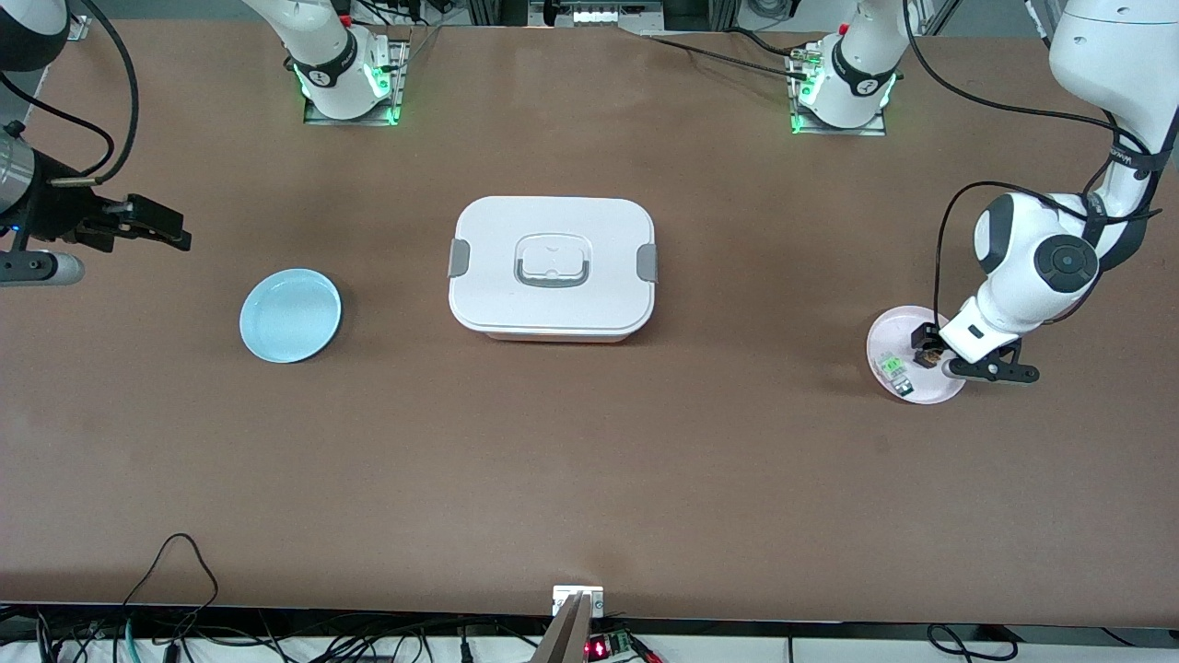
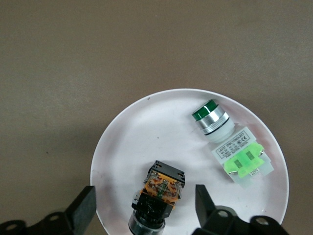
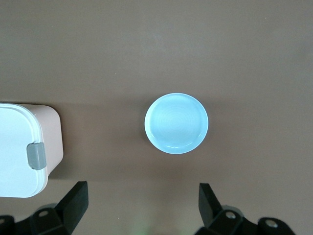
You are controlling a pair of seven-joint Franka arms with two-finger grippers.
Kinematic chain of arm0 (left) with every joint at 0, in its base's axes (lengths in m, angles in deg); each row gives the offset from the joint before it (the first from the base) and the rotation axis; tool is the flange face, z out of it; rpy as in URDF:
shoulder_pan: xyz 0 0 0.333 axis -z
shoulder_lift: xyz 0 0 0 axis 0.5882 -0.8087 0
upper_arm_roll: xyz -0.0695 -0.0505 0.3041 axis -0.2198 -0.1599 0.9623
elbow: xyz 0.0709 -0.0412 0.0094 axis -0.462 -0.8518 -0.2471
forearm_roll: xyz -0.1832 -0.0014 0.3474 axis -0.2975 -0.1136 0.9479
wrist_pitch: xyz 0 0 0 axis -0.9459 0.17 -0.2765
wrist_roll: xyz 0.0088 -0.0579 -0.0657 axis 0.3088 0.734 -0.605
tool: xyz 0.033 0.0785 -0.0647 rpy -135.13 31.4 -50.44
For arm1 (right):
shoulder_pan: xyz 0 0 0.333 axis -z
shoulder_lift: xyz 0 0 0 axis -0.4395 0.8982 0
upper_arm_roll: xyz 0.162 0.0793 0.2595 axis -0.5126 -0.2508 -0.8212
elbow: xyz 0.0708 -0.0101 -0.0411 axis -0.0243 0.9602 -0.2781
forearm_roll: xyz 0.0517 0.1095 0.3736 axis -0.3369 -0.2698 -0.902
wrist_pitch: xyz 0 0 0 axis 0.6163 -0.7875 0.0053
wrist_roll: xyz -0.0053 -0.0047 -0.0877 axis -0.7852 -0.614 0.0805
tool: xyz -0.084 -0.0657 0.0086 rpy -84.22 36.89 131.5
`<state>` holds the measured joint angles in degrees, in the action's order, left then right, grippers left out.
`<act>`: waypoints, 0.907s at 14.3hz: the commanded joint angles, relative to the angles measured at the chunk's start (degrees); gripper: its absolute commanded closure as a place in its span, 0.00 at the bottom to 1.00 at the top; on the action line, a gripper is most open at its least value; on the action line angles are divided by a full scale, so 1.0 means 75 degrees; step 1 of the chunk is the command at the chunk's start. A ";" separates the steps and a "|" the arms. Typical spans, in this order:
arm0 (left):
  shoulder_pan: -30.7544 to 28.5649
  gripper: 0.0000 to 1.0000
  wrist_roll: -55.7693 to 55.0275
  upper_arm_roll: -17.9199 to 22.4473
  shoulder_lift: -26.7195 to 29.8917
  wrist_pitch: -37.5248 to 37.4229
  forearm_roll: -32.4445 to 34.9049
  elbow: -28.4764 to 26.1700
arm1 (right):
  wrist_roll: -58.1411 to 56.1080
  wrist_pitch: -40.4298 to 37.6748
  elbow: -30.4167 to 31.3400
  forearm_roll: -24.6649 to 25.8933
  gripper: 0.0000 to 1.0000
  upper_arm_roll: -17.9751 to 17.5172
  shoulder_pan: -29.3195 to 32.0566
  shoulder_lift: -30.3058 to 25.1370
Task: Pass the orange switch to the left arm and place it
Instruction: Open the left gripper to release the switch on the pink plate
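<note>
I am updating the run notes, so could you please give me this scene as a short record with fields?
orange switch: lying on the pink plate, between the open left gripper's fingers, not gripped
green switch: beside it on that plate
box: lid on, mid-table between the two plates
blue plate: toward the right arm's end, nothing on it
right gripper: open, waiting above the table near the blue plate

Count: 2 arms (image 1: pixel 1032 267), 1 box (image 1: pixel 553 268), 2 plates (image 1: pixel 290 315), 2 switches (image 2: pixel 159 193), one orange, one green.
</note>
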<state>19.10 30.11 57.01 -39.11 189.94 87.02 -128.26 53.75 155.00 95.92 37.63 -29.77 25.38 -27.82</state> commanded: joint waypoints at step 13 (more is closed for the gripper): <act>0.0687 0.00 0.0038 -0.0400 0.2771 -0.4703 -0.1412 0.2090 | 0.0510 0.1008 0.1787 0.0238 0.00 -0.0202 0.0140 -0.1599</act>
<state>23.88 30.08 53.85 -18.83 160.83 78.75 -117.31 56.64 161.82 108.02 38.50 -30.03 25.39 -38.59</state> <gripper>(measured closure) 0.000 0.000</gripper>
